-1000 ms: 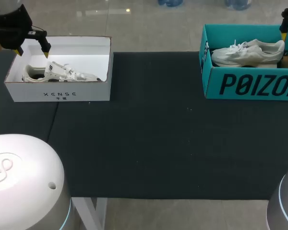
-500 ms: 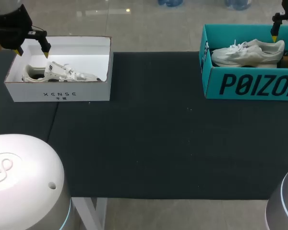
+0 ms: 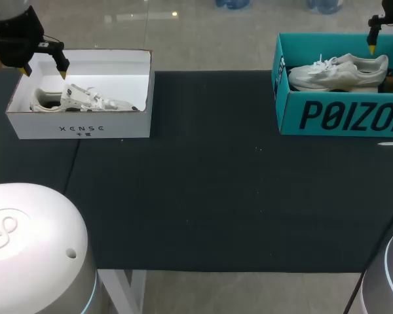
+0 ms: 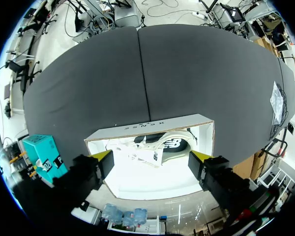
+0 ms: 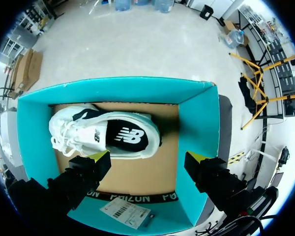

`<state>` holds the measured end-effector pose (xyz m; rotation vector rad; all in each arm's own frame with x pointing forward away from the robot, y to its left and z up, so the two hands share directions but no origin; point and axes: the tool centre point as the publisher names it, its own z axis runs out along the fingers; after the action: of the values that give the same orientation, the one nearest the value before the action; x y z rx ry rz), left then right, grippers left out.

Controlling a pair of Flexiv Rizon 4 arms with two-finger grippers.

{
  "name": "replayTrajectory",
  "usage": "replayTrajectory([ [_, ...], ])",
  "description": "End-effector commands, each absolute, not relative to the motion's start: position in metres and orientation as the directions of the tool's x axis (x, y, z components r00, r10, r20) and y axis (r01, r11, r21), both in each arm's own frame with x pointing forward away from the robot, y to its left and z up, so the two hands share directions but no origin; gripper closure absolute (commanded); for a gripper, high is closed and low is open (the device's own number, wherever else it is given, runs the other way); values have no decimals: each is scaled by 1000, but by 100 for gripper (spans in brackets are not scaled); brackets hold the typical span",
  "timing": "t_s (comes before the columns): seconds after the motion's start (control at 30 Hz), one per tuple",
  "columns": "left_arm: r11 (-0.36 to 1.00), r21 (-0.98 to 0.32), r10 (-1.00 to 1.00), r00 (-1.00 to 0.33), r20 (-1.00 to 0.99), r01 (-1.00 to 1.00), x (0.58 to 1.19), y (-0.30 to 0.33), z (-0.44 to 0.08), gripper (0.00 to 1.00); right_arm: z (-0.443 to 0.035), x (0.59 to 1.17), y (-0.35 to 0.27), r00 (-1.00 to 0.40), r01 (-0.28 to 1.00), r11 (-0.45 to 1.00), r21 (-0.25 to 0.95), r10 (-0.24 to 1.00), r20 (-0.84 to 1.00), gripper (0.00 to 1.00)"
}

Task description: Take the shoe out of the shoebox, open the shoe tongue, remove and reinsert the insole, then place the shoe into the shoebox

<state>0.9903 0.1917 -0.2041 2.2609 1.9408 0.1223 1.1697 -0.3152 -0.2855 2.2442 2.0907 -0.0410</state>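
A white shoebox (image 3: 78, 131) stands at the table's far left with a white sneaker (image 3: 85, 99) lying inside. My left gripper (image 3: 46, 70) hangs open above that box's back left; in the left wrist view the left gripper (image 4: 151, 156) is above the box (image 4: 152, 124), with the sneaker (image 4: 162, 145) ahead of its fingers. A teal shoebox (image 3: 344, 116) at the far right holds another white sneaker (image 3: 337, 72). My right gripper (image 5: 147, 158) is open above this box (image 5: 34, 123), over the bare floor beside the sneaker (image 5: 105, 137). One right fingertip (image 3: 371, 47) shows above the heel.
A black mat (image 3: 203, 196) covers the table between the two boxes. White rounded robot bases sit at the near left (image 3: 33, 248) and near right (image 3: 386, 281). A paper label (image 5: 125, 214) is inside the teal box.
The right gripper has shifted left over the teal box, toward the sneaker's heel. The left arm and both sneakers have not moved.
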Motion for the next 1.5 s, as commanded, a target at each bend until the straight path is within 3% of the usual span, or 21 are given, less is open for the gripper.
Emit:
replayTrajectory([
  [0.03,-147,173,987,156,-39,974,990,192,-204,0,-290,1178,-315,71,997,-71,4,995,-73,0],
  [0.8,-147,173,987,156,-39,974,990,192,-204,0,-336,1169,-323,77,997,-78,-5,995,-63,0],
  [1.5,-147,173,987,156,-39,974,990,192,-204,0,-339,1184,-332,68,998,-67,4,996,-65,0],
])
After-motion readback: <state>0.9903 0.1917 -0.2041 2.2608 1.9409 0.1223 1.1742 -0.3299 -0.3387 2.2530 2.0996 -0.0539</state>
